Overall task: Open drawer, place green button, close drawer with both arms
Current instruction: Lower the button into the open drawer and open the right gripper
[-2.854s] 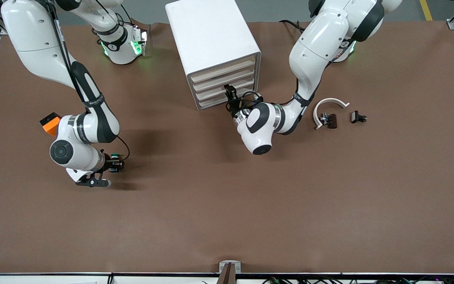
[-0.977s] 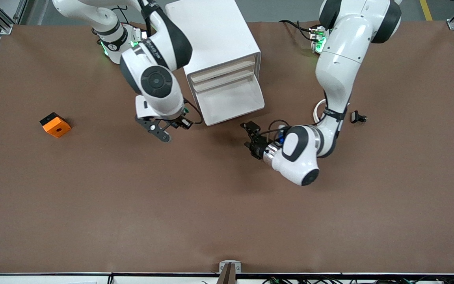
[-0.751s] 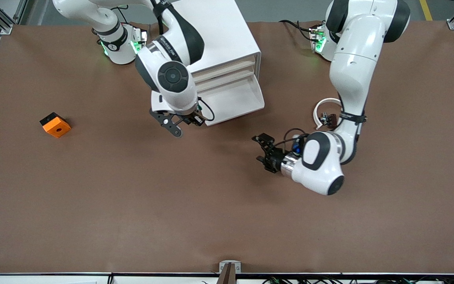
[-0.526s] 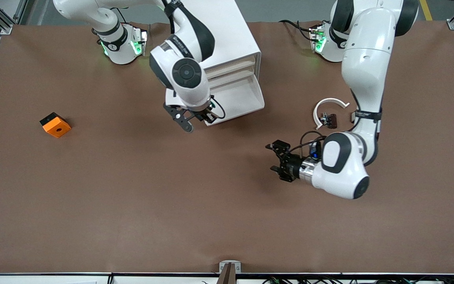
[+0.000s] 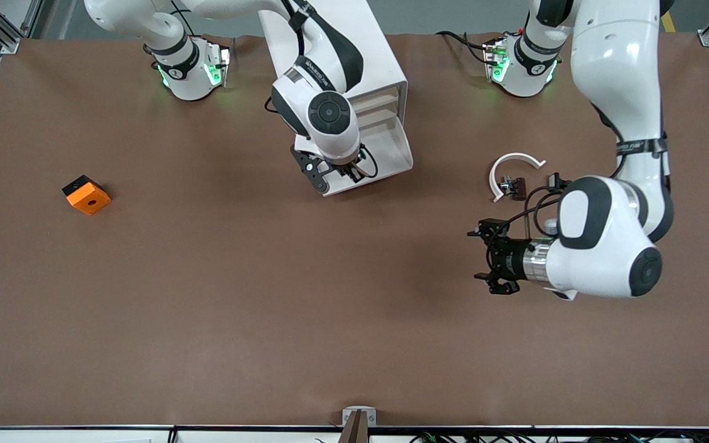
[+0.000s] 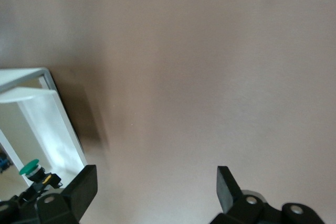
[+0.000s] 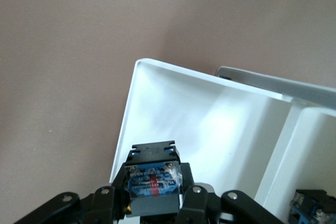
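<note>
The white cabinet (image 5: 330, 55) stands between the arm bases. Its third drawer (image 5: 391, 147) is pulled out, and its white tray also shows in the right wrist view (image 7: 210, 114). My right gripper (image 5: 345, 173) is over the drawer's front corner, toward the right arm's end. It is shut (image 7: 152, 195) on the button, whose bluish-grey base (image 7: 152, 179) faces the camera. The button's green cap shows in the left wrist view (image 6: 30, 167) beside the drawer's corner (image 6: 44, 114). My left gripper (image 5: 482, 257) is open and empty (image 6: 155, 190) over bare table.
An orange square block (image 5: 87, 194) lies toward the right arm's end. A white arc (image 5: 514, 161) with a small dark-brown part (image 5: 513, 186) and a small black part (image 5: 556, 181) lie toward the left arm's end, close to the left arm's wrist.
The left gripper pulled the third drawer open, let go and drew away toward the left arm's end. The right gripper carried the button from near the orange block to over the drawer.
</note>
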`<state>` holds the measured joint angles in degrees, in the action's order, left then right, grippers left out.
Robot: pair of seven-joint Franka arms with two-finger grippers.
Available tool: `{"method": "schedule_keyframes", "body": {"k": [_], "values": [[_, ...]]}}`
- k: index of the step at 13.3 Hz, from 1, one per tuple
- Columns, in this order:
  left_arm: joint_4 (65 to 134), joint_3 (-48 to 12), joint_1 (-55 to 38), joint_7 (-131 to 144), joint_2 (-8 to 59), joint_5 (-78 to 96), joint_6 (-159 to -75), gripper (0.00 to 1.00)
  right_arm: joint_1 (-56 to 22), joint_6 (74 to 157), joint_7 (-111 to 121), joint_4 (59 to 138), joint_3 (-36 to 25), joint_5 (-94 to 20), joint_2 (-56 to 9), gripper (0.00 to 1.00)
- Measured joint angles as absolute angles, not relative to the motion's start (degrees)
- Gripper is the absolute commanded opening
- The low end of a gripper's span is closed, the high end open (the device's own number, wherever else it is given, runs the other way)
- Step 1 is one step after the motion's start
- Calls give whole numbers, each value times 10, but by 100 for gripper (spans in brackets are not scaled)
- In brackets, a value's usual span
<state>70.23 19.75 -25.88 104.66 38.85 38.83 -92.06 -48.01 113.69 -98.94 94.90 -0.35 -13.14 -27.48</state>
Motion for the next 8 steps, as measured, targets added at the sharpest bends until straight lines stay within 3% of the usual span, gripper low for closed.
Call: {"method": "schedule_keyframes", "body": {"k": [6, 8], "values": [[704, 206, -241, 969, 346, 342, -919, 100, -497, 1144, -1039, 949, -3, -135, -311, 1], [704, 205, -245, 947, 340, 307, -919, 100, -506, 1153, -1047, 949, -3, -135, -321, 6]]}}
